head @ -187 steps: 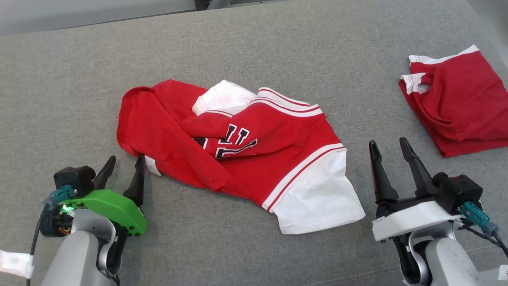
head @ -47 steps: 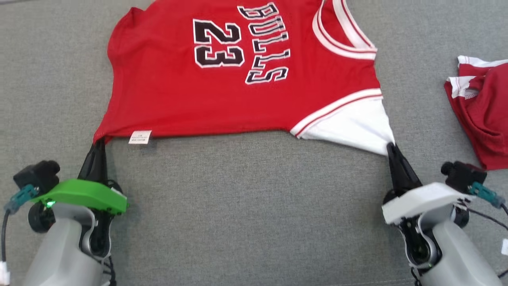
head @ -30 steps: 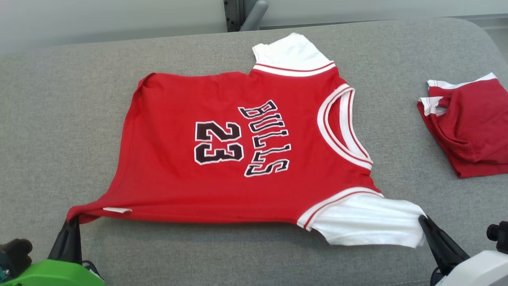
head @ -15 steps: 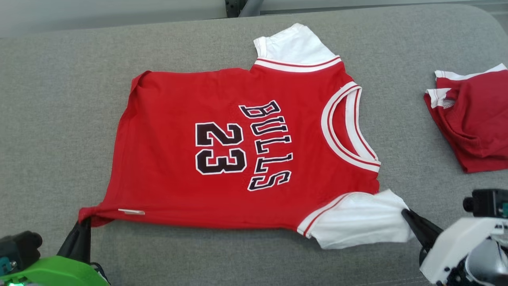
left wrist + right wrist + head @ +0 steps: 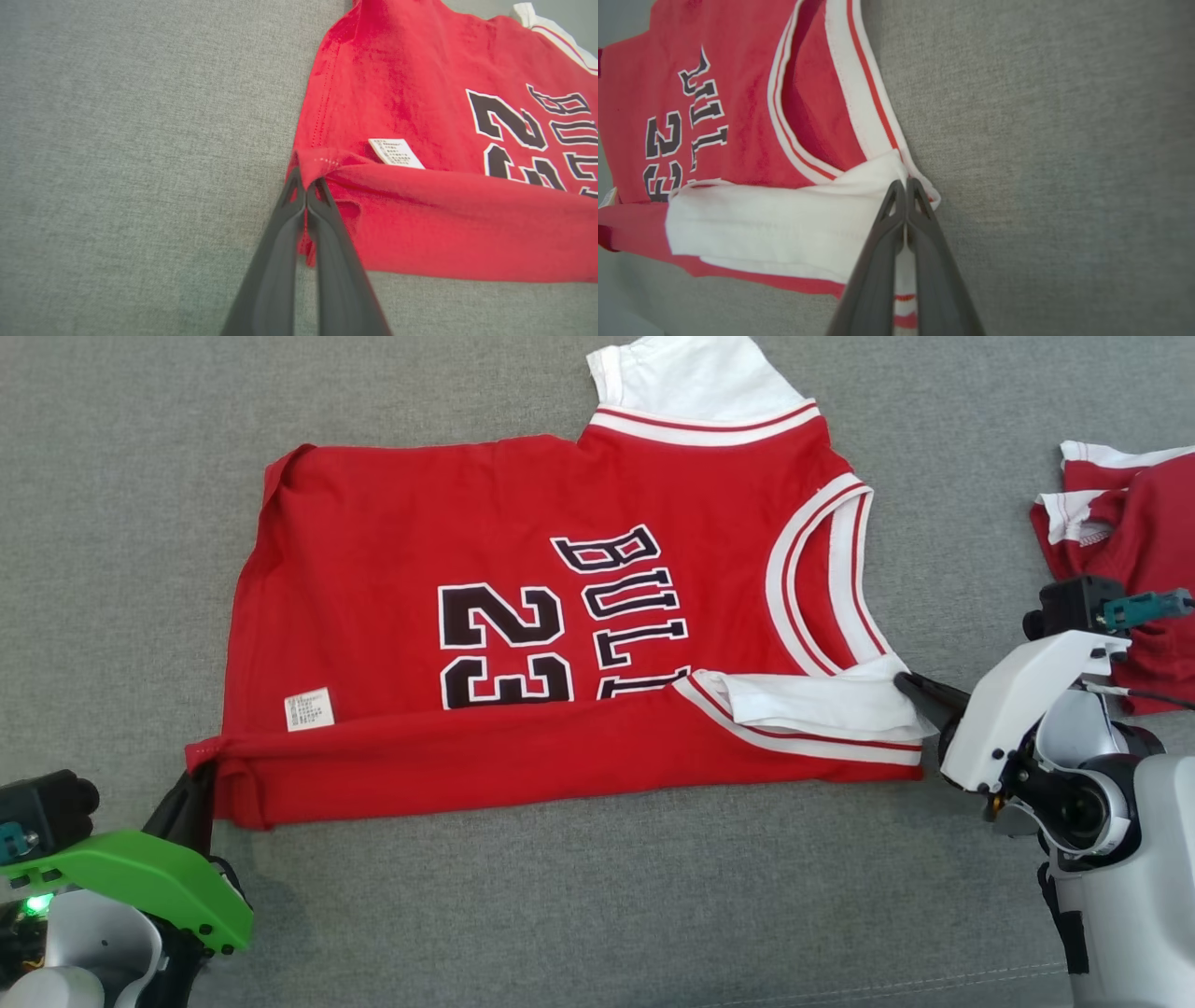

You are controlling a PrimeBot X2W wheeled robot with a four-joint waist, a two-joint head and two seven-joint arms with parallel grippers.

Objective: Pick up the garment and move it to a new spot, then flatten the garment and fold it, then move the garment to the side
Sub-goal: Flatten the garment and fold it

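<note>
The garment (image 5: 448,532), a red jersey with white sleeves and a black "23", lies spread on the grey surface, neck toward the right. Its near long edge is folded up over the body, covering the lower part of the print. My left gripper (image 5: 198,779) is shut on the garment's near hem corner (image 5: 308,163). My right gripper (image 5: 907,683) is shut on the white near sleeve (image 5: 784,224), which is folded inward beside the collar (image 5: 817,579). In the wrist views both pairs of fingers (image 5: 306,205) (image 5: 903,196) are pressed together on cloth.
A second red garment (image 5: 1134,523) with white trim lies bunched at the right edge, just behind my right wrist. The grey padded surface (image 5: 579,905) is bare in front of the jersey and to its left.
Both grippers, still shut on the garment, carried the near edge away from me and over the body. The white sleeve now lies folded onto the jersey. The head camera also tilted down.
</note>
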